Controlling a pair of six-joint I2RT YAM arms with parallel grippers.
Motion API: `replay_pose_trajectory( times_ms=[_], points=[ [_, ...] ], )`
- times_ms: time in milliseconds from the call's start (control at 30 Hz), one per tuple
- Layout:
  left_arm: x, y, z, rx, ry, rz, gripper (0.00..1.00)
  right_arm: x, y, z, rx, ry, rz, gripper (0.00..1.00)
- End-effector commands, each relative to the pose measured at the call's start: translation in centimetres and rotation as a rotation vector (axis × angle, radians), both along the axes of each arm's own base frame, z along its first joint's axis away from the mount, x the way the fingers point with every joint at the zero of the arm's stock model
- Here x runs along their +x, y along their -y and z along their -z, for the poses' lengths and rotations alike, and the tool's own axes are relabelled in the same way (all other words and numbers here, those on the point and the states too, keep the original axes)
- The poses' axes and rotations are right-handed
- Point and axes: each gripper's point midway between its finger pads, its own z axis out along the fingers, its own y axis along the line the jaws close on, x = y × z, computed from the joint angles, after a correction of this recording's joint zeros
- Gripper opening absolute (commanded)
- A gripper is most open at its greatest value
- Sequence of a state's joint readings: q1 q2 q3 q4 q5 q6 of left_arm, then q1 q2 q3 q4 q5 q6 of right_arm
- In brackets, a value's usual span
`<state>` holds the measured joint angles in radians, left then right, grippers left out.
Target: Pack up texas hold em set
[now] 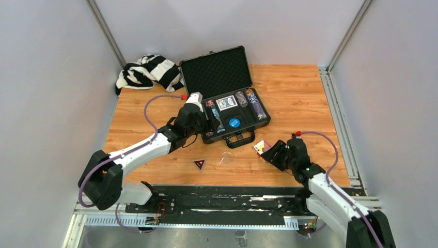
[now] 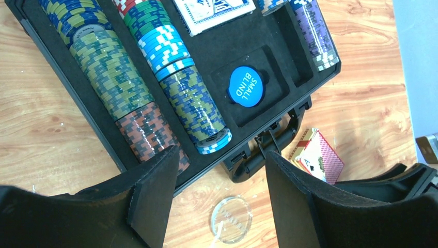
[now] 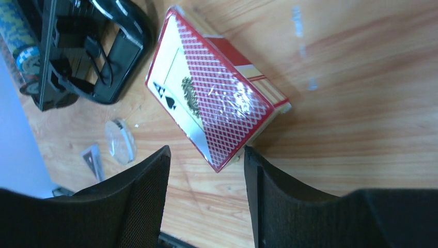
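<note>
Just beyond my right fingers lies the red-backed card deck, flat on the worktop and outside the case. These fingers are about half open and hold nothing. The deck sits skewed to them, with its long axis running on a slant and one corner aimed into the gap, so I judge the wrist must turn before the fingers can close across the short sides. My right arm is much the nearer one. The deck is just near and right of the case handle.

My left fingers hover at the near left corner of the case, wider apart and empty.

The case stands open with its lid up at the far side. It holds rows of chip stacks, a blue-backed deck and a blue disc marked small blind, with a bare foam pocket just right of that disc.

A clear disc and a small dark triangle lie loose on the near worktop.
</note>
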<state>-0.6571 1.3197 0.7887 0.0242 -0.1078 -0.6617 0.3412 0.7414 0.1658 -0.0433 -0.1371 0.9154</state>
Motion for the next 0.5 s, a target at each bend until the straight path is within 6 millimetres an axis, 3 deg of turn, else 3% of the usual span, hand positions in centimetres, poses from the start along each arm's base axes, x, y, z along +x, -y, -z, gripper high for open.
replay_pose_trajectory(
  times_ms=[0, 167, 267, 367, 467],
  points=[
    [-0.3, -0.2, 0.0, 0.005, 0.008, -0.003, 0.67, 0.1, -3.0, -2.8, 0.052, -0.018, -0.188, 0.54],
    [-0.2, -0.8, -0.6, 0.015, 0.034, -0.018, 0.67, 0.0, -3.0, -5.7, -0.054, 0.030, -0.325, 0.57],
    [-0.2, -1.0, -1.0, 0.022, 0.050, -0.021, 0.67, 0.7, -1.7, -7.5, -0.184, 0.104, -0.374, 0.71],
    [0.0, -0.9, -1.1, 0.024, 0.060, -0.017, 0.67, 2.1, -0.4, -7.9, -0.318, 0.167, -0.402, 0.83],
    [0.1, -0.7, -1.2, 0.025, 0.064, -0.011, 0.67, 3.0, 0.1, -7.6, -0.421, 0.161, -0.482, 0.85]
  ],
)
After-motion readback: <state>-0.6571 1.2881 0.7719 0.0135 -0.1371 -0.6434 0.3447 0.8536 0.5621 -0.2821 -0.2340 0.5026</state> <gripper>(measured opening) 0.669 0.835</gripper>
